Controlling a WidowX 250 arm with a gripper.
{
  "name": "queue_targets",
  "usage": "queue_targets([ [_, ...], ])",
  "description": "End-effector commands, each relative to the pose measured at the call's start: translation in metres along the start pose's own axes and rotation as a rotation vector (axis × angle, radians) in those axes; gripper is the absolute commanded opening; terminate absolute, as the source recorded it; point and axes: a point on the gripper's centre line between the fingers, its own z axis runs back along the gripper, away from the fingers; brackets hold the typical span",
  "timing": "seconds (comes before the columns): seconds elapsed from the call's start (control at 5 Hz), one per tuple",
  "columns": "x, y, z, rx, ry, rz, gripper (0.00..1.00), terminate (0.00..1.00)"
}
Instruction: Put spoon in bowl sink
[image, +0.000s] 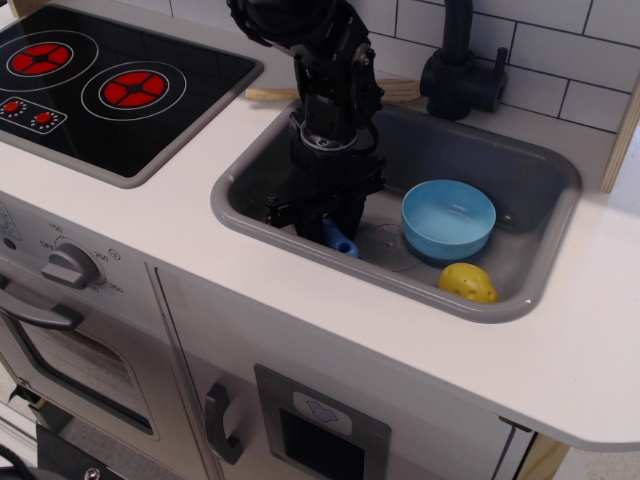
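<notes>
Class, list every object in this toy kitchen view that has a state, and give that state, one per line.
Black pincer: lowered over spoon, closure unclear.
Blue-handled toy spoon: in grey sink, mostly hidden.
Light blue plastic bowl: upright, empty.
Yellow lemon toy: lying in grey sink.

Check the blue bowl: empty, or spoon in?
Empty. The bowl shows bare blue inside; the spoon is under the gripper.
</notes>
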Motion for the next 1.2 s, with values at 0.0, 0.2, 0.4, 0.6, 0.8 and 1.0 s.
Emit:
queue_targets([
  [0.0,0.009,0.004,0.038,-0.002,-0.032,-0.057,0.0,0.0],
  [0.2,0.004,-0.003,0.062,-0.003,0.01,-0.069,0.0,0.0],
  [0.4,-0.005,-0.02,0.077,-0.003,0.049,-0.066,0.0,0.0],
  [0.6,-0.017,-0.04,0.093,-0.02,0.101,-0.048,0.0,0.0],
  [0.8,-0.039,-0.059,0.093,-0.017,0.121,-0.051,0.0,0.0],
  [1.0,-0.049,-0.072,0.083,-0.01,0.103,-0.047,0.0,0.0],
])
